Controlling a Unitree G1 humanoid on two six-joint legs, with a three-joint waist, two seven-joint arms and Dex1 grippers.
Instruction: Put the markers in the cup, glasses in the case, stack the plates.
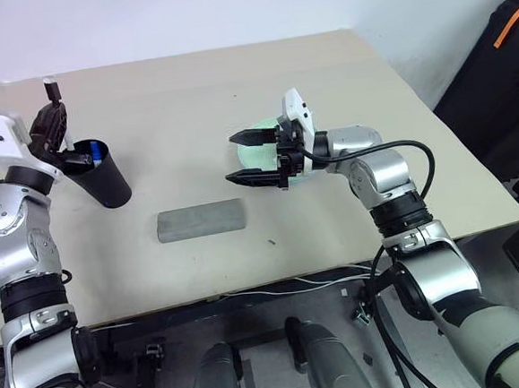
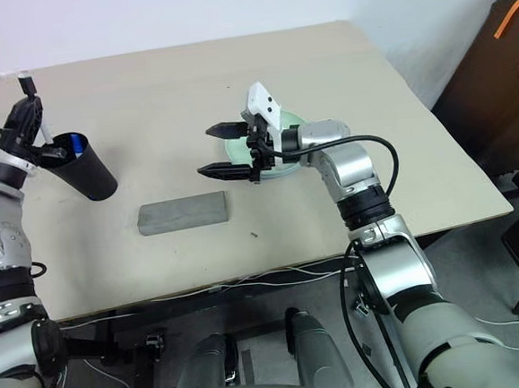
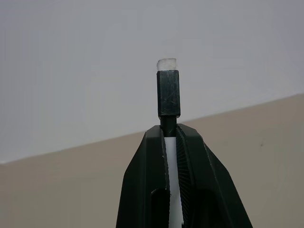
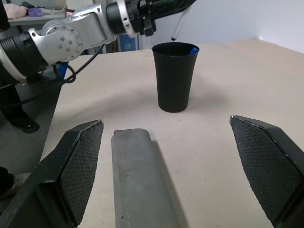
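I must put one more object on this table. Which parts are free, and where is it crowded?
Free: the far strip of the table behind the black cup, and the near right corner beyond the grey case. Crowded: around the cup, where the left gripper holds a black-capped marker, and around the plates under the open right gripper.

Your right tool covers part of the plates, mint green showing between and around its fingers, the black-capped marker has its white barrel partly hidden between your left tool's fingers, the blue-capped marker sunk in the cup, just its tip visible
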